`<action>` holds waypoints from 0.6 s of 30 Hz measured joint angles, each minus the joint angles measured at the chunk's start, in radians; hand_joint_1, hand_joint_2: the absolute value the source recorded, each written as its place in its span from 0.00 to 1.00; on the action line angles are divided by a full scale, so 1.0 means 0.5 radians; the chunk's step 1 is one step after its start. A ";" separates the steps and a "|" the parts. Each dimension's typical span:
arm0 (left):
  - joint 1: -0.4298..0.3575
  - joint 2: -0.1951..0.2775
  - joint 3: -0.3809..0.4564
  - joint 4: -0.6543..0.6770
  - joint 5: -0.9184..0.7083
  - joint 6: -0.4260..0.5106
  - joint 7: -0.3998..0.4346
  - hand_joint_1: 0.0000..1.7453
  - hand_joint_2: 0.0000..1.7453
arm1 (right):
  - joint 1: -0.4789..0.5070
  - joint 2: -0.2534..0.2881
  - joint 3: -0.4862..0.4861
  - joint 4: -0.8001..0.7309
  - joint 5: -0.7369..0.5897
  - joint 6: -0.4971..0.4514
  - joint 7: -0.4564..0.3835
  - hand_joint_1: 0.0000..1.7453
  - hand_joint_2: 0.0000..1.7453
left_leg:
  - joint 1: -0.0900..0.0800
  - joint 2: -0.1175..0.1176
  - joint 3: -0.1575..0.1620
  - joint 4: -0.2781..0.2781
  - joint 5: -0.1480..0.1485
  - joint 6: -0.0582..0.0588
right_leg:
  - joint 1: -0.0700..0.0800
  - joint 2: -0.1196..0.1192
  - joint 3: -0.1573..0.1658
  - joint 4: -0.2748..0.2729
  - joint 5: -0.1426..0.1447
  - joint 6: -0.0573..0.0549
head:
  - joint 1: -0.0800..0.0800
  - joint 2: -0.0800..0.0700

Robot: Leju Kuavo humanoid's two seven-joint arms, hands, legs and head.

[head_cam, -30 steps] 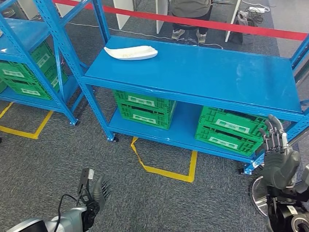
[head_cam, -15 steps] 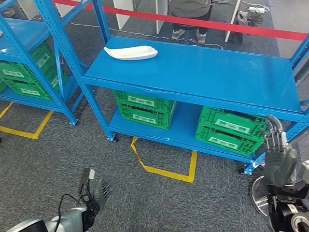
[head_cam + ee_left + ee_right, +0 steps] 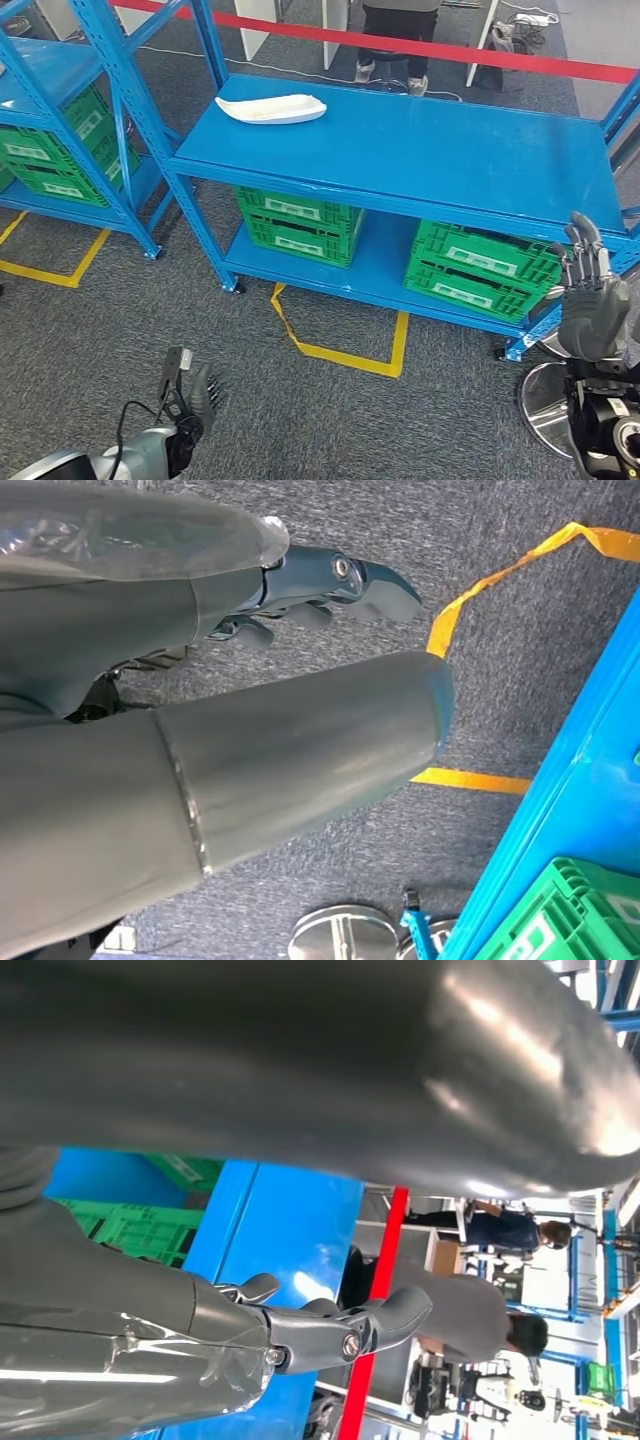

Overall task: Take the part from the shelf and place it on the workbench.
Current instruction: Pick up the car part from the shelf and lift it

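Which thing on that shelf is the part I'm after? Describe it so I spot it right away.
Find the wide blue metal shelf unit straight ahead. On its top deck, at the far left corner, lies a long, flat white plastic part with tapered ends. It alone sits on top; the green plastic crates sit on the lower deck.

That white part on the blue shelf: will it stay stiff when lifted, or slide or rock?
The white part looks like a thin moulded shell, so probably stiff and light. Its long, tapered shape may tip if held at one end. On the smooth blue shelf it may slide when nudged.
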 joint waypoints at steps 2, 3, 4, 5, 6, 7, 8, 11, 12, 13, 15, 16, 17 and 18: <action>0.000 0.002 0.000 0.000 0.001 0.000 0.000 0.00 0.00 | -0.006 0.000 0.000 0.007 0.000 0.000 0.000 0.00 0.00 | 0.000 0.000 0.000 0.001 0.000 0.000 | -0.001 0.000 0.000 -0.001 0.000 0.000 | 0.000 0.000; 0.000 0.002 0.000 0.000 0.001 0.000 0.000 0.00 0.00 | -0.009 0.000 0.000 0.011 0.000 0.000 -0.001 0.00 0.00 | -0.001 0.000 0.000 0.001 -0.001 0.001 | -0.001 0.000 0.000 -0.001 0.000 0.001 | 0.000 0.000; 0.001 0.003 0.000 0.000 0.002 0.000 0.000 0.00 0.00 | -0.011 0.000 0.000 0.015 0.000 0.001 -0.001 0.00 0.00 | -0.001 0.000 -0.001 0.002 -0.001 0.001 | -0.002 0.000 0.000 -0.001 0.001 0.001 | 0.000 0.000; 0.001 0.004 0.000 0.000 0.004 0.000 0.000 0.00 0.00 | -0.012 0.000 0.000 0.017 0.000 0.002 -0.001 0.00 0.00 | -0.002 0.000 -0.001 0.003 -0.002 0.002 | -0.003 0.000 0.000 -0.002 0.001 0.002 | 0.000 0.000; 0.002 0.006 0.000 0.000 0.005 0.000 -0.001 0.00 0.00 | -0.012 0.000 0.000 0.020 0.000 0.002 -0.001 0.00 0.00 | -0.002 0.000 -0.001 0.004 -0.002 0.003 | -0.004 0.000 0.000 -0.002 0.001 0.002 | 0.000 0.000; 0.004 0.007 0.000 0.000 0.006 0.000 -0.001 0.00 0.00 | -0.013 0.000 0.000 0.023 0.000 0.003 -0.001 0.00 0.00 | -0.003 0.000 -0.001 0.005 -0.003 0.003 | -0.004 0.000 0.000 -0.002 0.002 0.002 | 0.000 0.000; 0.005 0.009 0.000 0.000 0.006 0.000 -0.002 0.00 0.00 | -0.012 0.000 0.000 0.025 -0.001 0.003 -0.001 0.00 0.00 | -0.004 0.000 -0.001 0.006 -0.004 0.005 | -0.005 0.000 0.000 -0.002 0.002 0.003 | 0.000 0.000; 0.007 0.011 0.000 0.000 0.006 0.000 -0.002 0.00 0.00 | -0.009 0.000 -0.002 0.028 -0.001 0.002 -0.001 0.00 0.00 | -0.005 0.000 -0.005 0.015 -0.008 0.012 | -0.006 0.000 0.000 -0.002 0.003 0.007 | 0.000 0.000; 0.008 0.013 0.000 0.000 0.006 0.000 -0.002 0.00 0.00 | -0.008 0.000 -0.003 0.028 0.001 0.000 0.000 0.00 0.00 | -0.006 0.000 -0.008 0.018 -0.011 0.016 | -0.007 -0.001 0.001 -0.004 0.004 0.010 | 0.000 0.000; 0.008 0.015 0.000 0.000 0.006 0.000 -0.002 0.00 0.00 | -0.007 -0.001 -0.006 0.028 0.004 -0.002 0.000 0.00 0.00 | -0.007 0.000 -0.011 0.016 -0.014 0.023 | -0.007 -0.001 0.003 -0.003 0.008 0.015 | 0.000 0.000; 0.009 0.018 0.000 0.000 0.006 -0.001 -0.002 0.00 0.00 | -0.006 -0.001 -0.011 0.027 0.011 -0.006 0.001 0.00 0.00 | -0.008 0.000 -0.015 0.009 -0.019 0.033 | -0.007 -0.003 0.009 0.000 0.016 0.023 | 0.000 0.000; 0.009 0.019 0.000 0.000 0.006 -0.001 -0.002 0.00 0.00 | -0.006 -0.001 -0.012 0.027 0.012 -0.007 0.001 0.00 0.00 | -0.008 0.000 -0.016 0.005 -0.021 0.036 | -0.007 -0.003 0.011 0.003 0.019 0.026 | -0.001 0.000; 0.009 0.019 0.000 0.000 0.006 -0.001 -0.002 0.00 0.00 | -0.006 -0.001 -0.012 0.027 0.012 -0.007 0.001 0.00 0.00 | -0.008 0.000 -0.016 0.005 -0.021 0.036 | -0.007 -0.003 0.011 0.003 0.019 0.026 | -0.001 0.000; 0.009 0.019 0.000 0.000 0.006 -0.001 -0.002 0.00 0.00 | -0.006 -0.001 -0.012 0.027 0.012 -0.007 0.001 0.00 0.00 | -0.008 0.000 -0.016 0.005 -0.021 0.036 | -0.007 -0.003 0.011 0.003 0.019 0.026 | -0.001 0.000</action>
